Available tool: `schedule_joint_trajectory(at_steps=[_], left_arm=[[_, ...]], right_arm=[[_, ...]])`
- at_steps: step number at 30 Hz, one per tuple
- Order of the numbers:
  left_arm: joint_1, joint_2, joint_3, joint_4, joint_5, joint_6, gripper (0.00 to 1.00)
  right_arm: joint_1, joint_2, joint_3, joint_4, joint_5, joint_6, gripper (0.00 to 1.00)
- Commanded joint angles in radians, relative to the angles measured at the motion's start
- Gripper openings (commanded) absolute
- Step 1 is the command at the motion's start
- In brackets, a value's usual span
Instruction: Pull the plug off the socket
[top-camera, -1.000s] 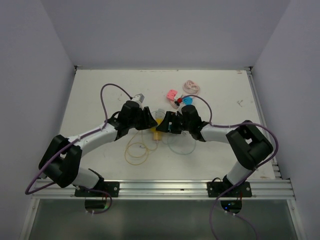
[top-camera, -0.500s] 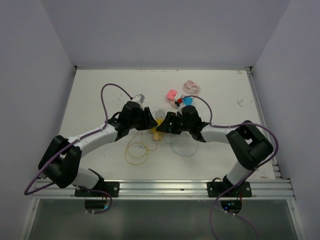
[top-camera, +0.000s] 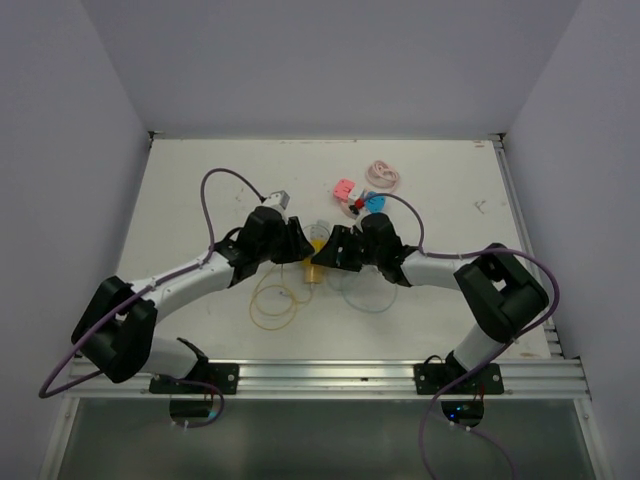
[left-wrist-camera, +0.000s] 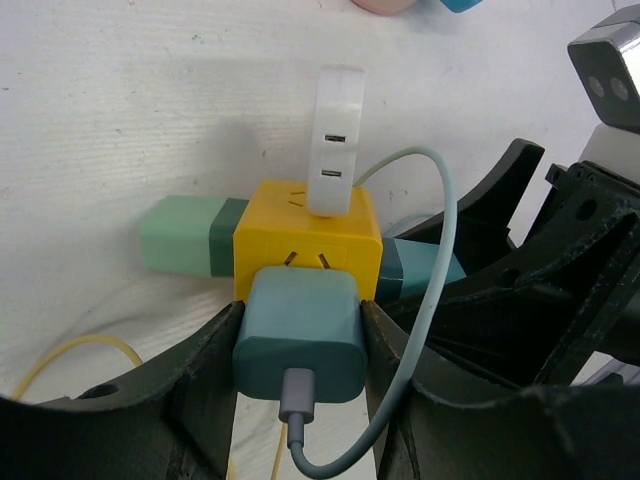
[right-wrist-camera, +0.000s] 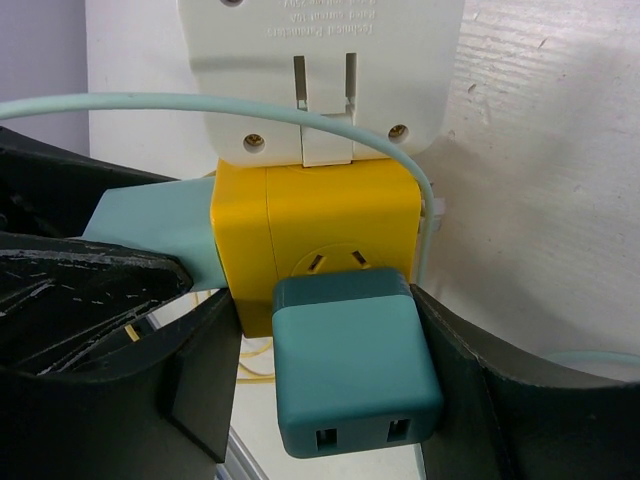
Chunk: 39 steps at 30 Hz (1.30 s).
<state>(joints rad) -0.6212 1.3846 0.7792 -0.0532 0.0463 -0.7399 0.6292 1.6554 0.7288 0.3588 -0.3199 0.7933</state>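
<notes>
A yellow socket cube (top-camera: 314, 268) lies mid-table with plugs on several faces. In the left wrist view my left gripper (left-wrist-camera: 300, 315) is shut on a teal plug (left-wrist-camera: 297, 335) with a grey cable. Empty socket slots show on the cube (left-wrist-camera: 306, 235) above it. In the right wrist view my right gripper (right-wrist-camera: 320, 300) pinches the cube (right-wrist-camera: 315, 225) by its sides. A teal USB plug (right-wrist-camera: 355, 365) sticks out between its fingers. A white adapter (right-wrist-camera: 320, 70) sits on the far face. From above, the left gripper (top-camera: 300, 250) and right gripper (top-camera: 330, 255) meet at the cube.
A yellow cable loop (top-camera: 272, 300) and a pale teal cable loop (top-camera: 365, 290) lie near the cube. A pink item (top-camera: 343, 188), a pink coil (top-camera: 383, 175) and a blue item (top-camera: 374, 201) lie farther back. A green plug (left-wrist-camera: 185, 235) sticks out of the cube's left side.
Both grippers have edged slightly toward the near side while staying closed at the cube. The cube has hardly moved.
</notes>
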Motion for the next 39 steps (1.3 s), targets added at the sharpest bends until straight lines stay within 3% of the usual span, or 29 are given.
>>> schedule_joint_trajectory(at_steps=[1,12,21,28,36,39], left_arm=[[-0.023,-0.124,-0.026,0.185,0.026,-0.039,0.0],[-0.026,-0.197,-0.055,0.211,-0.013,-0.056,0.0],[0.027,-0.176,0.087,-0.055,-0.105,0.056,0.0],[0.331,-0.15,0.19,-0.143,-0.013,0.105,0.0],[0.596,-0.033,0.301,-0.178,0.03,0.109,0.0],[0.621,0.007,0.331,-0.143,0.041,0.132,0.0]], right_arm=[[-0.023,0.021,-0.019,-0.132,0.197,0.015,0.0],[-0.046,0.035,-0.037,-0.126,0.191,0.02,0.0],[-0.048,-0.017,-0.019,-0.164,0.14,-0.06,0.0],[-0.048,-0.054,-0.006,-0.227,0.131,-0.123,0.0],[-0.048,-0.06,-0.008,-0.242,0.09,-0.175,0.0],[-0.046,-0.065,0.0,-0.251,0.053,-0.21,0.0]])
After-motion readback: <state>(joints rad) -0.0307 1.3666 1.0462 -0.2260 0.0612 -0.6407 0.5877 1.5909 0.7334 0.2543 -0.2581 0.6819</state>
